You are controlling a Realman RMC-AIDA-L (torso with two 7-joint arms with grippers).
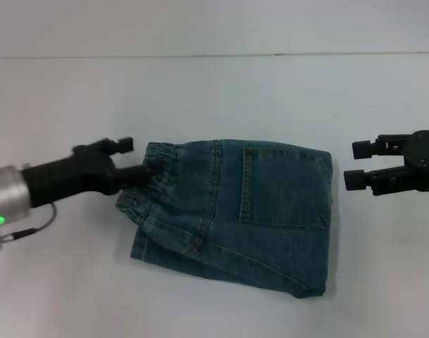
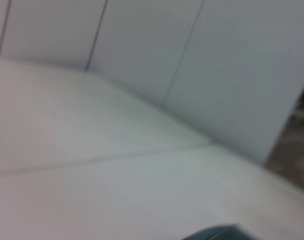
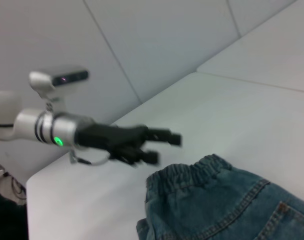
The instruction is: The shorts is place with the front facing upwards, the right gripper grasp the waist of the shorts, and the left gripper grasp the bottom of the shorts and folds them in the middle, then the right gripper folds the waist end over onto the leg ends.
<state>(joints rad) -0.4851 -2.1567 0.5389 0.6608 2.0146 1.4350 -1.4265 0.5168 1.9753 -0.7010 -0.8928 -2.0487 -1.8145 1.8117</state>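
The blue-green denim shorts (image 1: 270, 211) lie flat on the white table, folded lengthwise with a square back pocket (image 1: 284, 186) on top. The puckered waist (image 1: 158, 165) is at their left end and the straight leg ends (image 1: 330, 211) at their right. My left gripper (image 1: 137, 159) is open right at the waist, its lower finger above the band. The right wrist view shows the left gripper (image 3: 161, 148) open just beyond the waist (image 3: 191, 172). My right gripper (image 1: 356, 163) hangs open a little to the right of the leg ends, holding nothing. A sliver of the shorts (image 2: 216, 234) shows in the left wrist view.
The white table (image 1: 214, 91) extends around the shorts on all sides. Pale wall panels (image 3: 156, 40) stand beyond its far edge.
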